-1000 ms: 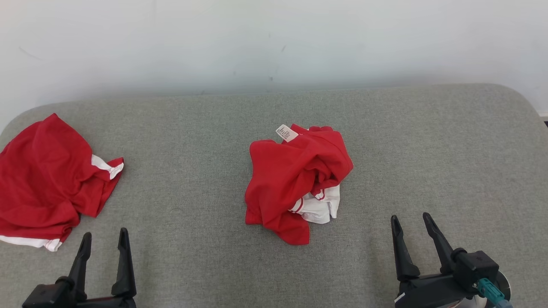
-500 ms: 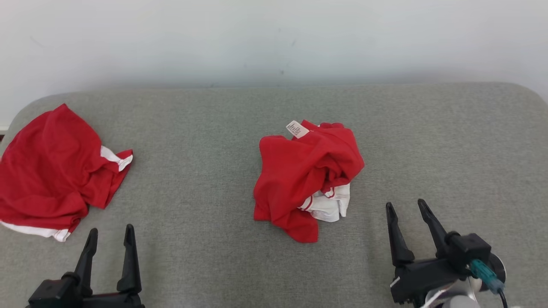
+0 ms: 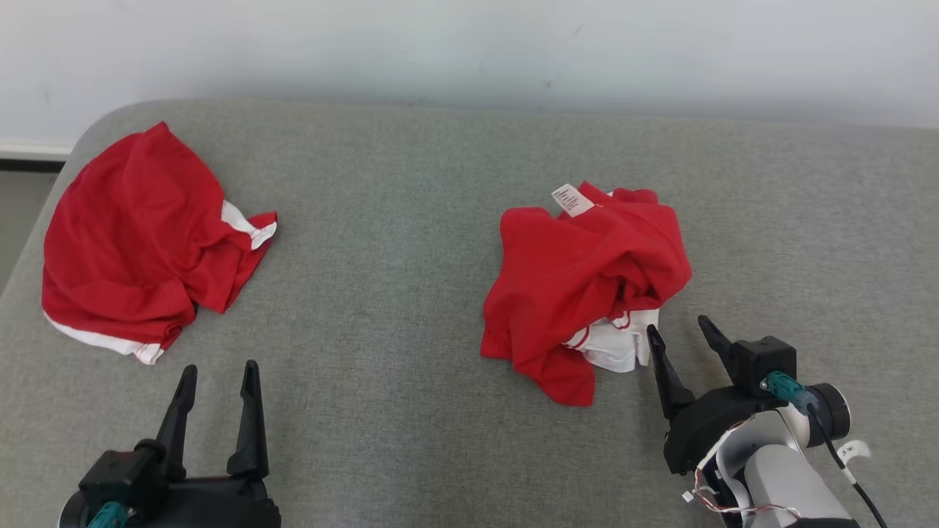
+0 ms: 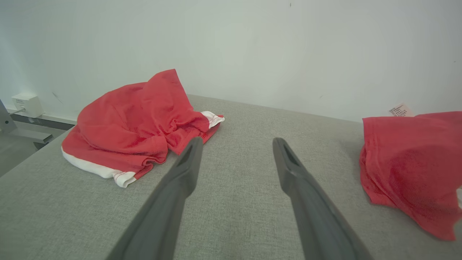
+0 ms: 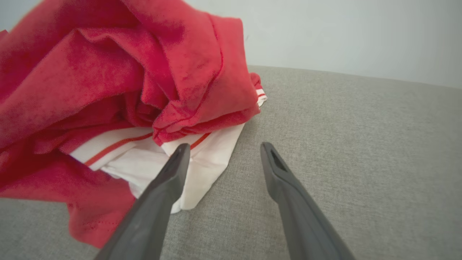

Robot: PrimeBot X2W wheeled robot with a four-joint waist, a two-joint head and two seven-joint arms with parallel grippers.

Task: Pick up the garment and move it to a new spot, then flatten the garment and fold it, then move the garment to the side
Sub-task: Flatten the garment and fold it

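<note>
A crumpled red garment (image 3: pixel 579 286) with a white red-striped part and a white label lies on the grey padded surface (image 3: pixel 396 220), right of the middle. My right gripper (image 3: pixel 677 326) stands open just right of its white edge. In the right wrist view the garment (image 5: pixel 108 83) is bunched up at the left, and the right gripper (image 5: pixel 224 145) has its left fingertip over the white cloth, with nothing between the fingers. My left gripper (image 3: pixel 221 367) is open and empty at the lower left; in the left wrist view the left gripper (image 4: pixel 237 139) points between the two cloth heaps, with the garment (image 4: pixel 411 155) at the right edge.
A second red garment with white trim (image 3: pixel 132 242) lies bunched near the surface's far left corner, second red garment (image 4: pixel 137 119) ahead-left of the left fingers. A pale wall (image 3: pixel 469 51) runs along the back. Floor (image 3: pixel 18 220) shows past the left edge.
The head camera has turned, shifting the whole picture right and up. My right gripper has come forward to the garment's white edge. The left gripper and both garments lie as before.
</note>
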